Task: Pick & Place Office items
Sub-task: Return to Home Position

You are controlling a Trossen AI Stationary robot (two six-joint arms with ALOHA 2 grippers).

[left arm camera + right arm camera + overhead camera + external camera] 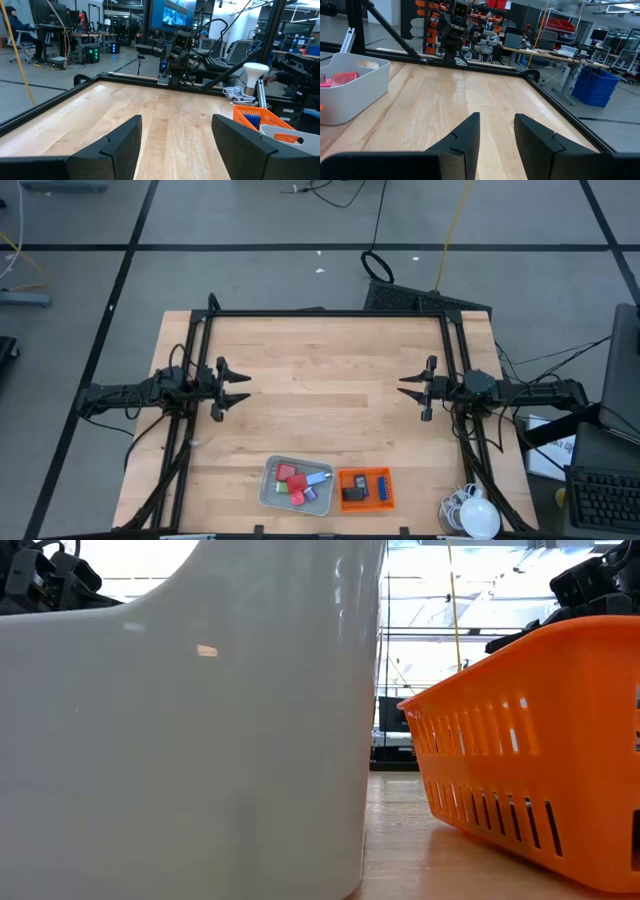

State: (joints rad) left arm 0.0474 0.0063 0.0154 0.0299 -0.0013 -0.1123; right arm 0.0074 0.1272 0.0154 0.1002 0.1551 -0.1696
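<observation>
The office items lie at the table's near edge. Red blocks (290,476), a white-blue piece (315,478) and a green block (297,498) rest in the grey tray (270,490). A black flat piece (352,493) and a blue block (381,488) rest in the orange mesh basket (365,472). My left gripper (246,387) (176,120) hangs level over the table's left side, open and empty. My right gripper (402,385) (497,116) hangs level over the right side, with a narrow gap between its fingers and nothing in it. Both are far from the items.
A black frame (320,313) runs round the table's edges. A white round object with coiled cable (478,515) sits at the near right corner. The low view is filled by the tray's wall (180,740) and the basket (530,740). Bare wood lies between the grippers.
</observation>
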